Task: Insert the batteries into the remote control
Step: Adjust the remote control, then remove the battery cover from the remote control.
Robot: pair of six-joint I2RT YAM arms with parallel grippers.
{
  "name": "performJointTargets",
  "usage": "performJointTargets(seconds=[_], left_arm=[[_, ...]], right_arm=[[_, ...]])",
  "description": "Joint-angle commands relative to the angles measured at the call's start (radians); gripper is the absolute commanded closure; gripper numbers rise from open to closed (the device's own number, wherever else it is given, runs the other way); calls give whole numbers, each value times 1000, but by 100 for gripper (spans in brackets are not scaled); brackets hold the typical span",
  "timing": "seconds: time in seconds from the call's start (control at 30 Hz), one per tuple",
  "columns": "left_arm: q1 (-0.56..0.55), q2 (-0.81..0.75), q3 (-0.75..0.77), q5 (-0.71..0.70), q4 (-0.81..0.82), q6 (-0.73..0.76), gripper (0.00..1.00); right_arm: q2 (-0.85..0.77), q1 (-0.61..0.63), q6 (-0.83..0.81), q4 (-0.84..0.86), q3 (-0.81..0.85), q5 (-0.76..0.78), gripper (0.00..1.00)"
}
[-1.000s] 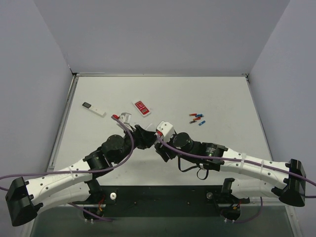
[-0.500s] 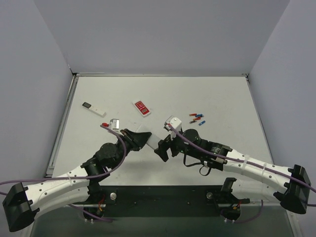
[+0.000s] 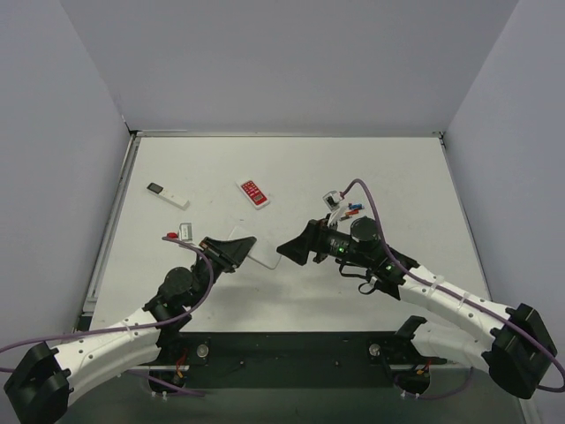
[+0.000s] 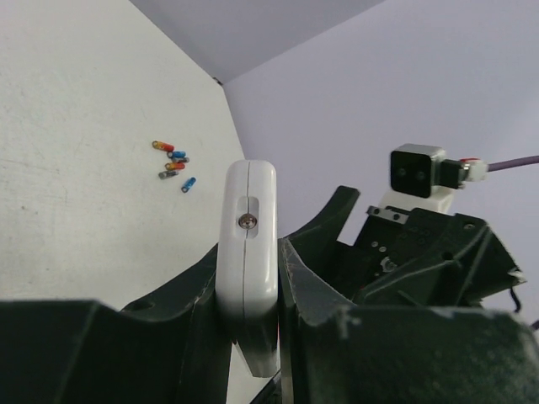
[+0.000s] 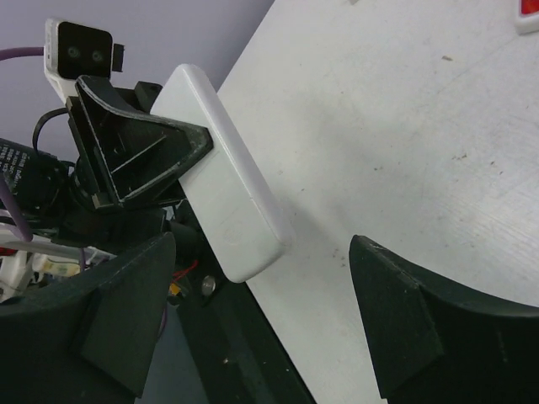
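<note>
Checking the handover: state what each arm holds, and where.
Left gripper: fingers clamp the remote control near one end. Right gripper: open, holding nothing.

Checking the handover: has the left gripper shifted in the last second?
Yes. The left gripper, shut on the remote control, has drawn back left, away from the red-faced remote.
</note>
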Motion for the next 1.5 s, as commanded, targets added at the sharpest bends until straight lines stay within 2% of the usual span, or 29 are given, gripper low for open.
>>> performJointTargets(seconds=[0.0,0.13,0.27,0.6,0.9,1.0,1.2,1.47], left_arm=[[6,2,15,33,191,-46,100],[5,8,14,33,211,-68,100],[5,19,10,27,238,-81,100],[5,70,24,-4,286,-107,100],[8,71,4,-49,389,-151,100],[20,32,6,-58,364,-144,100],[41,2,-9,-81,326,-139,100],[46,63,18,-47,263,-78,100]], right_arm=[[46,-3,172,201,-24,-27,22],[96,-3,249,298,-42,-33,26],[129,-3,298,375,-52,-54,37],[171,11,330,451,-67,-93,42],[172,-1,327,405,-118,-54,71],[166,-17,344,418,-145,-53,78],[134,-24,330,382,-153,-43,83],[133,-32,344,399,-161,-51,84]])
